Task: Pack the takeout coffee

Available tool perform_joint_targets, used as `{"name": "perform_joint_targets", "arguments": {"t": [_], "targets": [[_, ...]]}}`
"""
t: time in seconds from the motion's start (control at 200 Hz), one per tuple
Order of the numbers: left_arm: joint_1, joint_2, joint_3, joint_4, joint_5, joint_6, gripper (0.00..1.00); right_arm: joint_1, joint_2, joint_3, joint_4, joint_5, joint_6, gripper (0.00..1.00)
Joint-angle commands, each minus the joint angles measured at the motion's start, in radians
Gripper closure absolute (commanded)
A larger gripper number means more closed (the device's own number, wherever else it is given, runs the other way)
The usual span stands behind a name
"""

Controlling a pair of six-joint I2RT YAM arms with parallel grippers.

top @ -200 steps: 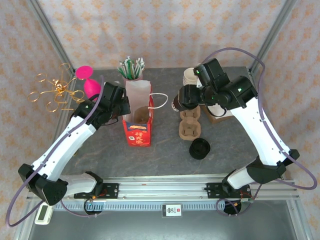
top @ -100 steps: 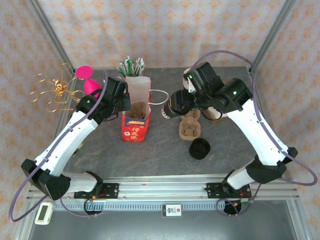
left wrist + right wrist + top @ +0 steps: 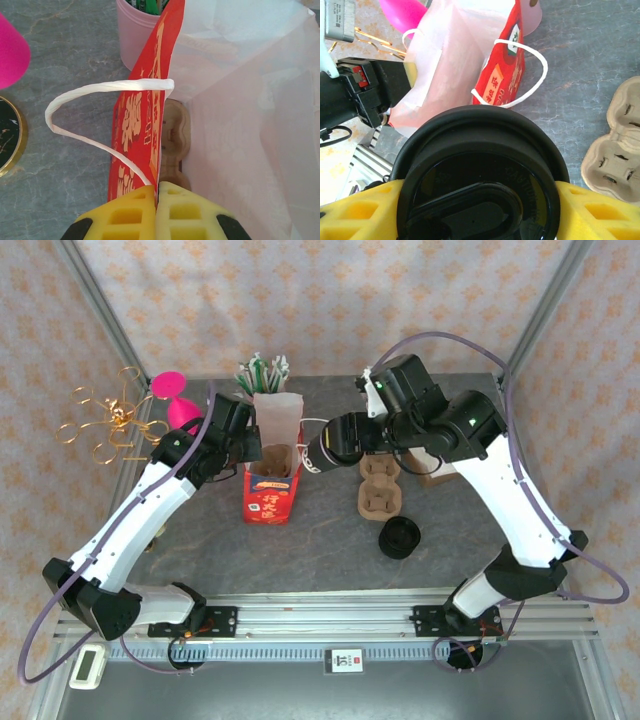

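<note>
Coffee cup (image 3: 322, 452) rides tilted in the right hand (image 3: 342, 436), lid toward two o'clock, just beside the red paper bag (image 3: 270, 498). Left wrist: left hand (image 3: 156, 196) pinched together on the bag's rim, cardboard carrier (image 3: 175, 145) inside. Right wrist: yellow fingers (image 3: 360, 210) clamp the cup; bag at twelve o'clock.

- Red paper carrier bag (image 3: 268, 505): yellow characters on its front in the top view, too small to read; in the left wrist view, cream ornate lettering runs along its side at too steep an angle to make out
- Takeout coffee cup with a black plastic lid (image 3: 480, 200): faint raised marks on the lid, possibly lettering, illegible
- Small white sticker (image 3: 343, 660) on the aluminium front rail (image 3: 280, 640): dark print, too small to read
- Grey box (image 3: 339, 20): pale label with fine print, unreadable
</note>
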Motion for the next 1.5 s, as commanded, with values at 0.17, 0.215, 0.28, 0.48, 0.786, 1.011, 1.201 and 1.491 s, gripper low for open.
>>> {"name": "perform_joint_targets", "arguments": {"t": [0.17,0.215,0.28,0.48,0.786,1.011,1.201,1.491], "targets": [[0.006,-0.029,0.012,0.055,0.079,-0.054,1.0,0.006,0.052,0.091,-0.006,-0.042,0.033,0.36],[0.002,-0.037,0.004,0.071,0.086,-0.072,1.0,0.006,0.061,0.098,-0.006,-0.041,0.037,0.36],[-0.004,-0.045,-0.007,0.094,0.098,-0.092,1.0,0.007,0.075,0.112,-0.006,-0.052,0.042,0.37],[-0.05,-0.053,-0.013,0.138,0.097,-0.172,1.0,0.015,0.114,0.136,-0.006,-0.056,0.057,0.38],[-0.121,-0.067,-0.069,0.248,0.103,-0.298,1.0,0.033,0.14,0.107,-0.005,-0.028,0.073,0.39],[-0.165,-0.103,-0.153,0.362,0.111,-0.405,1.0,0.033,0.118,0.019,-0.007,0.022,0.073,0.4],[-0.196,-0.11,-0.175,0.396,0.094,-0.436,1.0,0.033,0.117,-0.035,-0.007,0.06,0.065,0.41],[-0.231,-0.1,-0.212,0.45,0.088,-0.484,1.0,0.058,0.143,-0.087,-0.007,0.097,0.066,0.41]]}}
